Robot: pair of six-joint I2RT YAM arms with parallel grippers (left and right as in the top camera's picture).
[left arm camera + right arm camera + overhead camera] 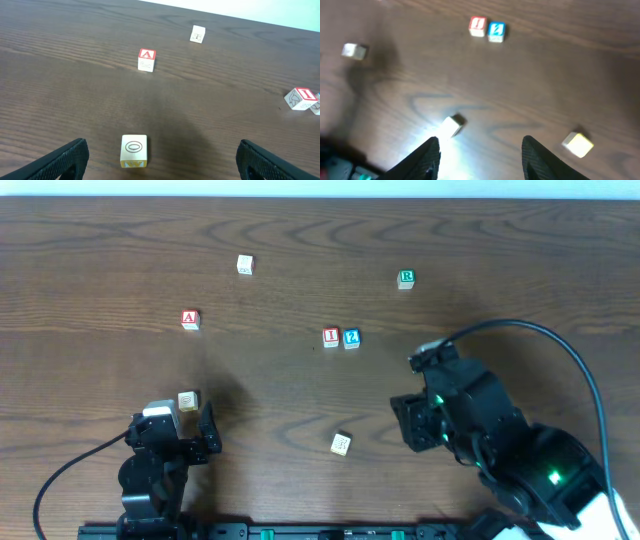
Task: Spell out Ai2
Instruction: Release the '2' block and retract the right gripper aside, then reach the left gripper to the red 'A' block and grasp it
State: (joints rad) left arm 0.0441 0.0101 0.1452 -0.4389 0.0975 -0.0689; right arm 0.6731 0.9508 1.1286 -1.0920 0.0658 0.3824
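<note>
A block (146,60) sits just ahead of the left end effector (161,154), fingers spread wide, holding nothing. Right end effector (481,155) is spread and empty too.

On the table (80,240), the I block (331,336) and the 2 block (351,338) sit just beside each other near centre, I on the left. The A block (190,319) lies well to their left. The R block (405,278) lies behind them, to the right. The far block (245,264) lies behind the A block, to its right. The O block (187,400) sits in front of the A block. The near block (341,443) lies in front of the pair.
</note>
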